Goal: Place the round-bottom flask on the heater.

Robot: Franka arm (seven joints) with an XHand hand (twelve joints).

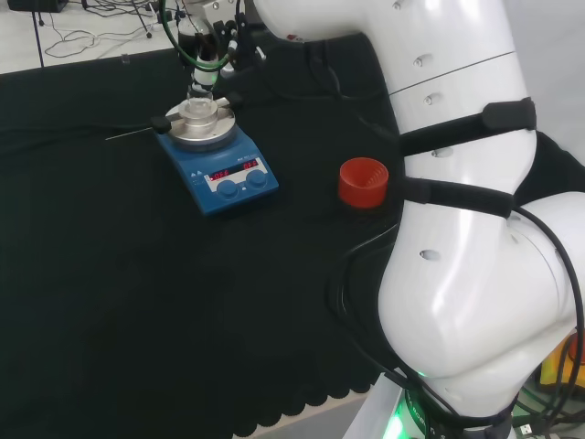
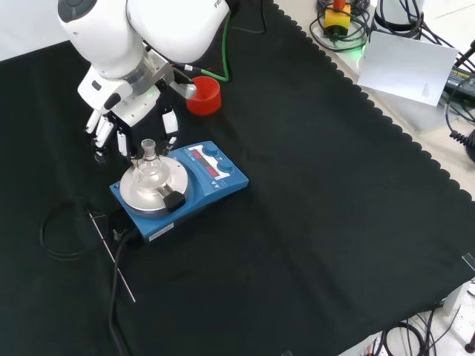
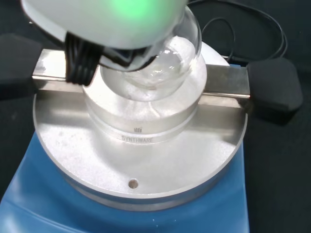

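Note:
The clear round-bottom flask [image 2: 149,172] stands upright in the round metal block on the blue heater [image 2: 215,174], neck pointing up. In the head view the flask [image 1: 199,108] sits on the heater [image 1: 224,169] toward the back of the cloth, left of centre. My hand [image 2: 130,111] hangs just above and behind it, with its fingers [image 2: 171,127] straight down on both sides of the neck and a small gap to the glass. From the wrist, the flask's bulb [image 3: 160,68] rests in the block's well [image 3: 146,126], under a blurred white part of the hand [image 3: 97,19].
A red ribbed ring stand [image 2: 203,96] sits on the cloth just beyond the hand, to the right of the heater in the head view [image 1: 364,181]. A thin metal rod [image 2: 111,256] and a black cable [image 2: 56,230] lie beside the heater. The arm's white links [image 1: 457,229] rise at the head view's right.

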